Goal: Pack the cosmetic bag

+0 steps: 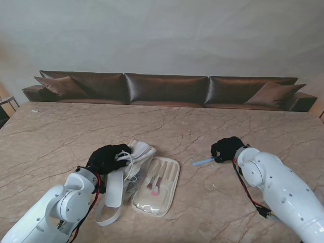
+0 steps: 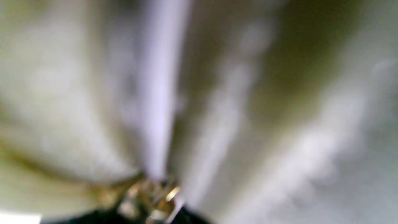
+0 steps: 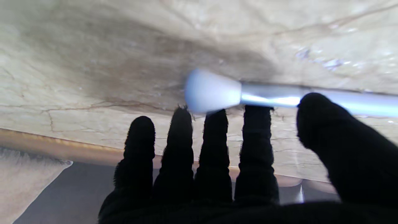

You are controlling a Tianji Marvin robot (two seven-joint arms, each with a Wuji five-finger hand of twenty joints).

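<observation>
Cream fabric cosmetics bag sits on the left side of the beige marble table, kind of crumpled, with a white strap trailing toward the near edge. Just right of it, touching it, lies a clear plastic brush pouch with a couple of pink-tipped brushes inside. No readable brand or writing anywhere that I can spot.

Left hand, black-gloved, is down on the left end of the bag, fingers curled into the fabric, so it looks like it's gripping the bag. Its wrist cam is pure blur, just pale cloth and something brassy like a zipper pull.

Right hand is over on the right side, palm down, fingers reaching straight out and the thumb against the handle of a light blue makeup brush, which points left toward the bag. Brush lies well apart from the bag; can't tell if it's properly pinched or just touched.
</observation>
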